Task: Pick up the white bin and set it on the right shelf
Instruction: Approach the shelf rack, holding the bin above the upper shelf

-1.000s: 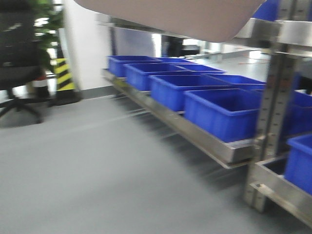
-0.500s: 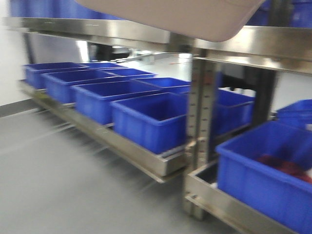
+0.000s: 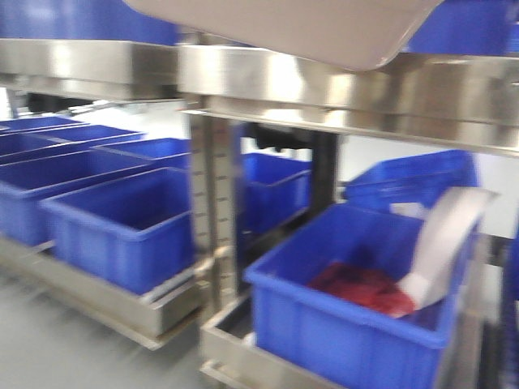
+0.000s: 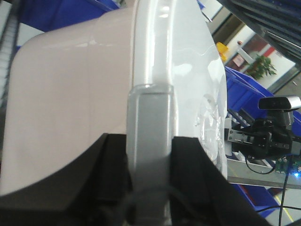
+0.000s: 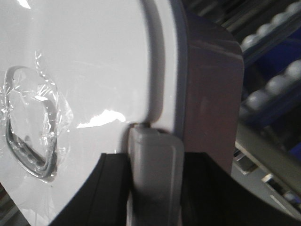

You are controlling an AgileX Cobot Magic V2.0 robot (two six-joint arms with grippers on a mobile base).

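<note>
In the front view, the shiny steel right shelf (image 3: 340, 77) ran across the upper frame on a perforated upright (image 3: 212, 203). Blue bins (image 3: 122, 227) sat on the lower racks above a grey floor (image 3: 49, 356). The white bin (image 3: 300, 24) showed its pale underside at top centre, overlapping the rail. In the left wrist view, the left gripper (image 4: 150, 160) was clamped on the bin's glossy rim. In the right wrist view, the right gripper (image 5: 155, 174) pinched the bin's white side wall, whose handle opening carried crinkled film.
</note>
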